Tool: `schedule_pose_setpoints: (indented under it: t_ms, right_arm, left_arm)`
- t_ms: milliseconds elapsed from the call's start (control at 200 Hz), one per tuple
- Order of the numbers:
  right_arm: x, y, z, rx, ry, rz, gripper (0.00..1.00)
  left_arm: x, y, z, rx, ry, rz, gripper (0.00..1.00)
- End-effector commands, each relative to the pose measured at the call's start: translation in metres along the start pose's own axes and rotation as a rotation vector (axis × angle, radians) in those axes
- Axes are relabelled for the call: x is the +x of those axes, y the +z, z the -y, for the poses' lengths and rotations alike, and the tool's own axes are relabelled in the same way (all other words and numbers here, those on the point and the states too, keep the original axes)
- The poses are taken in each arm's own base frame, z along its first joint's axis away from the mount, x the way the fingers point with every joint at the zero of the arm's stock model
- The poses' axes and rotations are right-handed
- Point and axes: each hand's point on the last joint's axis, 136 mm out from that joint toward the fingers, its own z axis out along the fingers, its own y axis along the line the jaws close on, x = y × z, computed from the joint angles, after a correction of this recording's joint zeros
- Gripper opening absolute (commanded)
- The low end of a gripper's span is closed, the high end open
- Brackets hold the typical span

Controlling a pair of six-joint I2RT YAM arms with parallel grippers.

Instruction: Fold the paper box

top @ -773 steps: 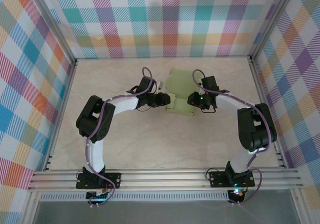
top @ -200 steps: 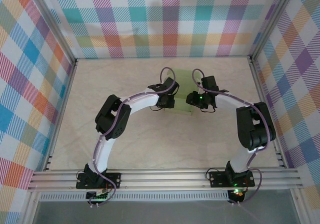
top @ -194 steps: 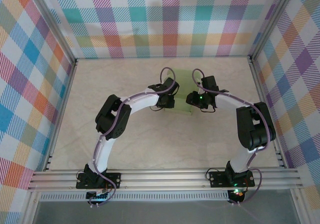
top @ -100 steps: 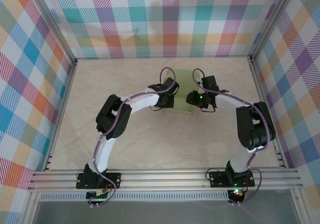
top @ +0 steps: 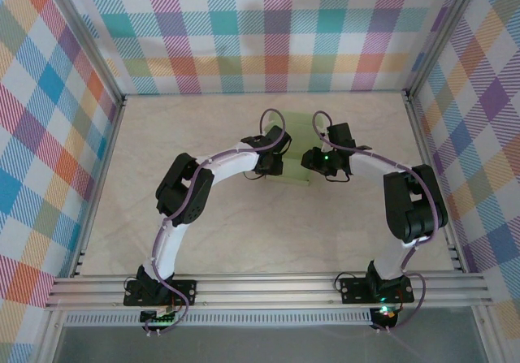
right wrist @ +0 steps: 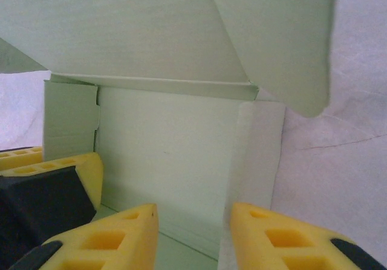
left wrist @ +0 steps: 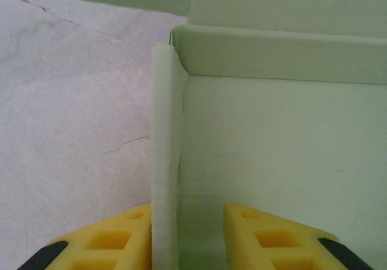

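Fingers (left wrist: 266,237) of the left gripper (left wrist: 187,243) stand a little apart, one on each side of the raised left side wall (left wrist: 166,137) of the paper box (top: 298,136). The outer one touches the card and the inner one has a gap, so no pinch. Fingers (right wrist: 290,240) of the right gripper (right wrist: 192,237) are spread also, w/ the opposite wall (right wrist: 260,155) rising just beside the outer one; it does not look squeezed. The box lies on the table (top: 203,217) in the middle-far part, between both grippers. Its bottom is flat, the walls are partly up, and a big rounded flap (right wrist: 284,40) hangs open at the far side.

Handling, by my judgement: thin card, very light, so it prob. slides on the smooth table if pushed from one side only; a two-sided hold is safer. It is stiff only along the creases & bends easily elsewhere. A hard squeeze may dent or curl an edge (the left wall's edge looks a bit rolled). Best place to take hold is low on a wall, near the crease, not at the free top edge or the flap tip, which would flop.
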Motion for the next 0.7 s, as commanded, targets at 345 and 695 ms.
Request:
schedule_pose_setpoints:
  t_ms: [345, 695]
  right_arm:
    - [0.010, -0.004, 0.010, 0.064, 0.007, -0.020, 0.55]
    - [-0.025, -0.034, 0.008, 0.129, -0.096, 0.071, 0.69]
  left_arm:
    - [-0.032, -0.047, 0.005, 0.105, -0.054, 0.114, 0.61]
    - [-0.029, -0.042, -0.004, 0.264, -0.196, 0.069, 0.77]
